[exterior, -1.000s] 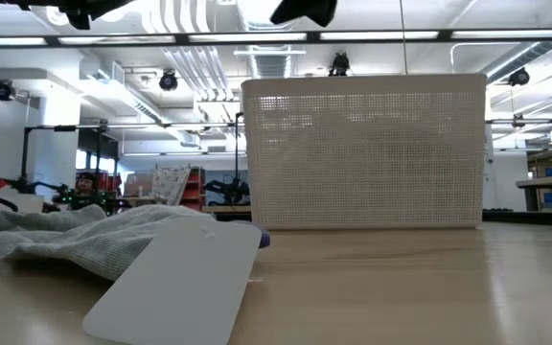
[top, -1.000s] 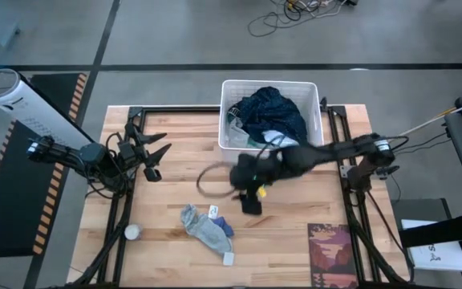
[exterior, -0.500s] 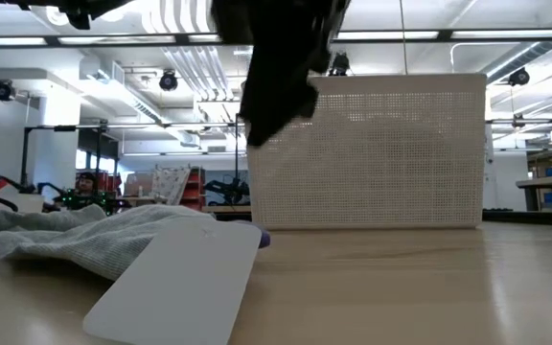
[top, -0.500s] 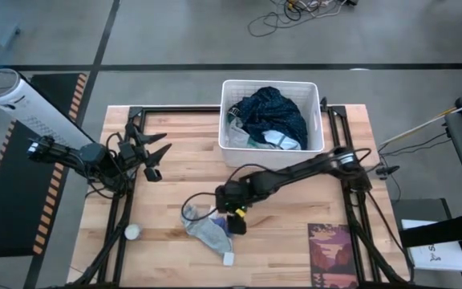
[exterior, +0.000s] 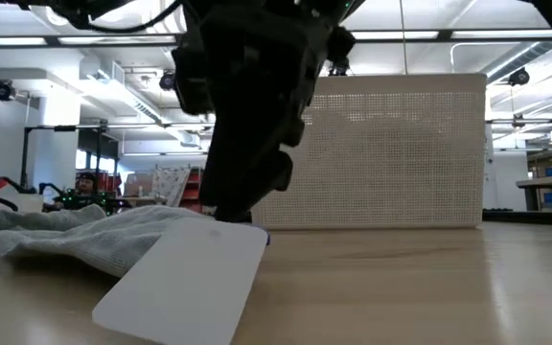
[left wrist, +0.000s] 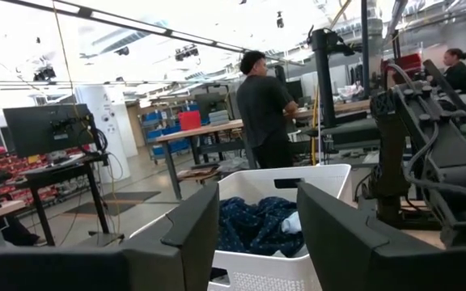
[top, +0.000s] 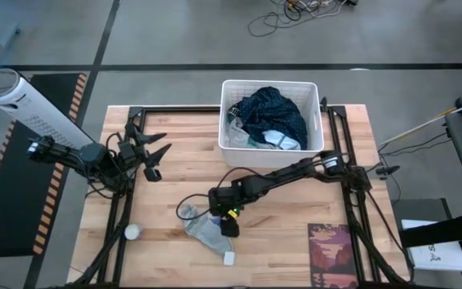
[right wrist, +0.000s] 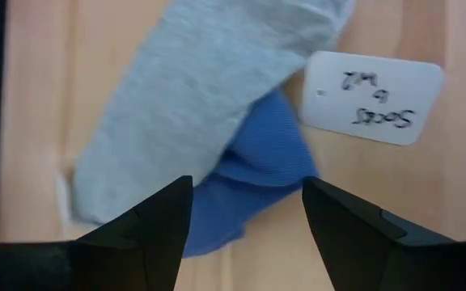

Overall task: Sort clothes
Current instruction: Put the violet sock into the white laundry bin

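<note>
Hovering just above the grey sock [right wrist: 192, 97], the right claw [right wrist: 245, 230] stands wide, nothing between its fingers [right wrist: 148, 222]; a blue sock [right wrist: 257, 174] peeks from under the grey one beside a white tag [right wrist: 374, 97]. In the low view the arm blocks only the left part of the basket [exterior: 401, 153]. The basket [top: 271, 120] holds dark blue clothes [top: 271, 112], others mostly buried. The left claw [top: 157, 154] waits half open over the counter [top: 175, 185] edge.

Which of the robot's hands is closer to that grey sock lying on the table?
The right hand: it hangs open right over the grey sock. The left hand waits open near the table's far left edge, well away.
</note>
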Controlling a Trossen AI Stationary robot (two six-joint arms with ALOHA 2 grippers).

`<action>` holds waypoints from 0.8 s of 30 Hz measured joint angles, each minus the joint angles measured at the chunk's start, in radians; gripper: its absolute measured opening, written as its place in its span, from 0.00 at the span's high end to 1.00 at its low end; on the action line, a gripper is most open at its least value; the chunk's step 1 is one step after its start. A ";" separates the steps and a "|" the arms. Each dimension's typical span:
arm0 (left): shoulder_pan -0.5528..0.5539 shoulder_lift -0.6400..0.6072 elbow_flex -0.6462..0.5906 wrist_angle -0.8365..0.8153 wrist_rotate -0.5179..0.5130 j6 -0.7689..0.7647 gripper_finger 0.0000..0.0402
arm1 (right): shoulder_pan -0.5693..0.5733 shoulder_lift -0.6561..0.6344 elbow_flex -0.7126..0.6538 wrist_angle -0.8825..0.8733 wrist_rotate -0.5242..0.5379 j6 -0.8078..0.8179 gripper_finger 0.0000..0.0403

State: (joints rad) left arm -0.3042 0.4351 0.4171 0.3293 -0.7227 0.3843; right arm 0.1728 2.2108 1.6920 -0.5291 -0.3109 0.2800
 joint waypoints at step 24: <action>0.000 0.000 0.000 -0.001 0.000 0.000 0.71 | -0.003 0.027 0.000 0.067 0.043 -0.069 0.99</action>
State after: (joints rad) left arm -0.3041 0.4353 0.4171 0.3286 -0.7227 0.3843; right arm 0.1696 2.2382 1.6924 -0.4616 -0.2680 0.2109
